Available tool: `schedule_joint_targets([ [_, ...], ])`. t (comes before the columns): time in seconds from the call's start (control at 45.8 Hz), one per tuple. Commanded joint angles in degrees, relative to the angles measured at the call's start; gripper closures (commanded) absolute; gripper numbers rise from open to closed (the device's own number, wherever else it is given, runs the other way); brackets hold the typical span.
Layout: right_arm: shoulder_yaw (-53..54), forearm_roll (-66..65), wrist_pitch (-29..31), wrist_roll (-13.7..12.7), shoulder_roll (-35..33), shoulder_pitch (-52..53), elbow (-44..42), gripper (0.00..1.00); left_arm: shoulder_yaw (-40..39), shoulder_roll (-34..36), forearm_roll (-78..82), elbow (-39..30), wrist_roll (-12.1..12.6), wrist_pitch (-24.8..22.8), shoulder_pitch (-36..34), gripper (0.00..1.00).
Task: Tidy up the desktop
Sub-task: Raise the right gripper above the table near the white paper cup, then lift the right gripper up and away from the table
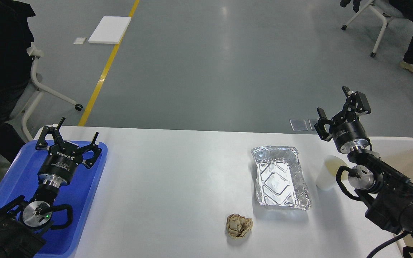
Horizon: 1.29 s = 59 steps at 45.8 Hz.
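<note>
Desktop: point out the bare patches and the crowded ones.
The desktop is bare from the blue tray across to the foil tray, down to the crumpled paper ball. It is crowded on the right, where foil tray, white cup and right arm sit close.

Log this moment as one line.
left gripper open over blue tray | right gripper open | crumpled paper, foil tray, cup on desktop

The white desktop (177, 172) carries a foil tray (281, 177), paper ball (239, 225), white cup (329, 172) and blue tray (84, 193)
</note>
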Motion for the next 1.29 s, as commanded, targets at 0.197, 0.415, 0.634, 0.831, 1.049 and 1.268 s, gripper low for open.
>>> schedule_joint_targets([
  [0.197, 0.0, 0.0, 0.1, 0.0, -0.3, 0.1, 0.3, 0.0, 0.0, 0.0, 0.0, 0.0, 0.0, 0.0, 0.0, 0.01],
  [0.415, 0.1, 0.0, 0.0, 0.0, -0.9, 0.3, 0.6, 0.0, 0.0, -0.1, 0.0, 0.0, 0.0, 0.0, 0.0, 0.01],
  [0.634, 0.1, 0.0, 0.2, 0.0, -3.6, 0.2, 1.0, 0.0, 0.0, -0.2, 0.0, 0.0, 0.0, 0.0, -0.1, 0.01],
  [0.831, -2.3, 0.0, 0.1, 0.0, -4.0, 0.5, 3.4, 0.0, 0.0, -0.2, 0.0, -0.1, 0.1, 0.0, -0.1, 0.01],
  [1.049, -10.5, 0.8, 0.8, 0.0, -8.3, 3.2, 3.8, 0.0, 0.0, -0.2, 0.0, -0.1, 0.0, 0.0, -0.1, 0.01],
  [1.268, -20.5, 0.4, 1.1, -0.1, -13.4, 6.2, 6.8, 0.0, 0.0, -0.2, 0.0, -0.1, 0.0, 0.0, -0.1, 0.01],
])
